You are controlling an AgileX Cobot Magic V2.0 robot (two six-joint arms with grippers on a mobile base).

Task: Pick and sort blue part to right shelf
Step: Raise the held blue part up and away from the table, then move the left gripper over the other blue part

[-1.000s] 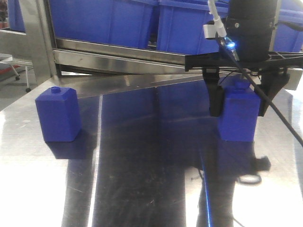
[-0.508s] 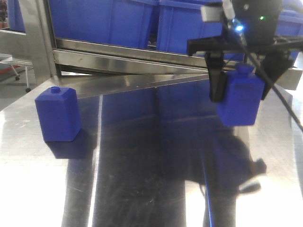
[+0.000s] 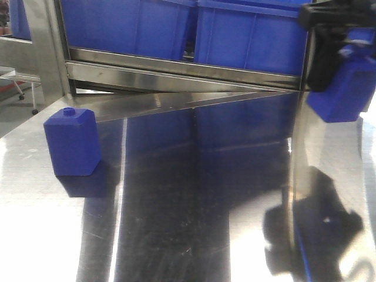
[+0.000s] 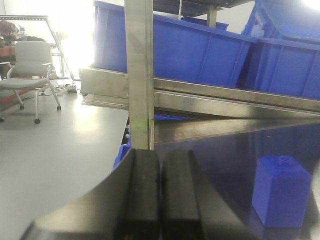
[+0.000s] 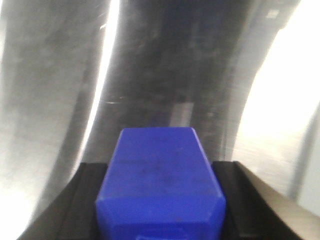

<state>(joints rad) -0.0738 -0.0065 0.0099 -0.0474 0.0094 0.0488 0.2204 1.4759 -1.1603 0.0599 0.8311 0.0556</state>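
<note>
The blue part hangs above the steel table at the far right, in front of the shelf's front rail and its blue bins. My right gripper is shut on it. In the right wrist view the blue part fills the gap between the black fingers of the right gripper, with the tabletop below. My left gripper is shut with nothing in it, raised at the table's left side.
A similar blue block with a tiny round knob stands on the table at the left; the left wrist view has this block to the gripper's right. A steel upright post rises ahead of the left gripper. An office chair stands beyond on the floor.
My right gripper has lifted the blue part off the table and carried it up and to the right, toward the shelf. The knobbed block has not moved.
</note>
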